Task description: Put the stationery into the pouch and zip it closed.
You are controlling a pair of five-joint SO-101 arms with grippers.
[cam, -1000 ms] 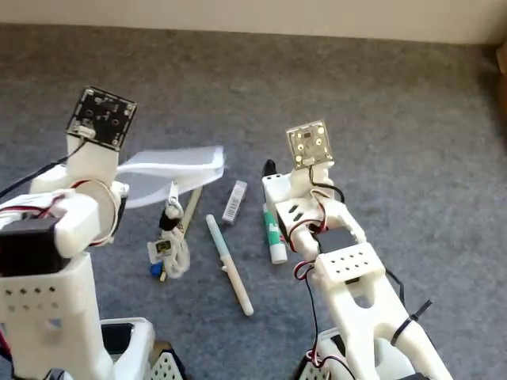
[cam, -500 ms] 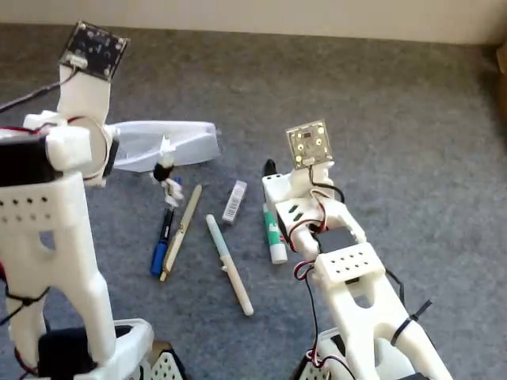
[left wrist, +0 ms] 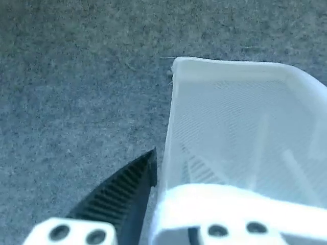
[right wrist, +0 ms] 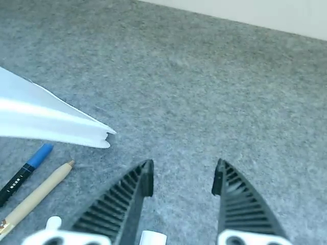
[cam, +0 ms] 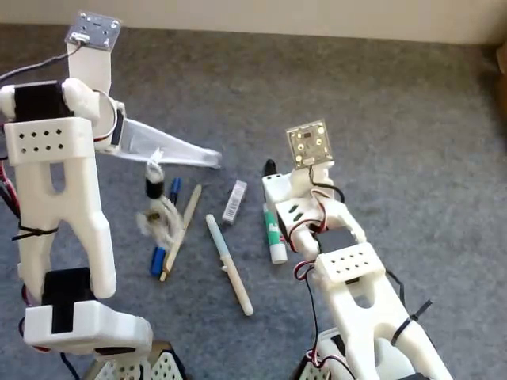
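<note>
My left gripper (left wrist: 158, 189) is closing on the edge of the white mesh pouch (left wrist: 240, 127), holding it above the carpet. In the high view the pouch (cam: 170, 149) slopes down to the right from the raised left arm, and a cord with a black piece (cam: 155, 192) dangles under it. On the carpet lie a blue pen (cam: 164, 229), a wooden pencil (cam: 181, 231), a pale pen (cam: 230, 265), a small grey eraser (cam: 234, 201) and a green marker (cam: 272, 231). My right gripper (right wrist: 181, 178) is open, low over the carpet beside the marker, with nothing in it.
Grey carpet (cam: 396, 119) spreads out to the right and toward the back. A pale wall (cam: 317, 16) runs along the far edge. In the right wrist view the pouch's corner (right wrist: 97, 137) hangs over the blue pen (right wrist: 25, 171) and the pencil (right wrist: 38, 194).
The left arm has dipped slightly and moved toward the back, still holding the pouch off the carpet. The right arm has stayed still.
</note>
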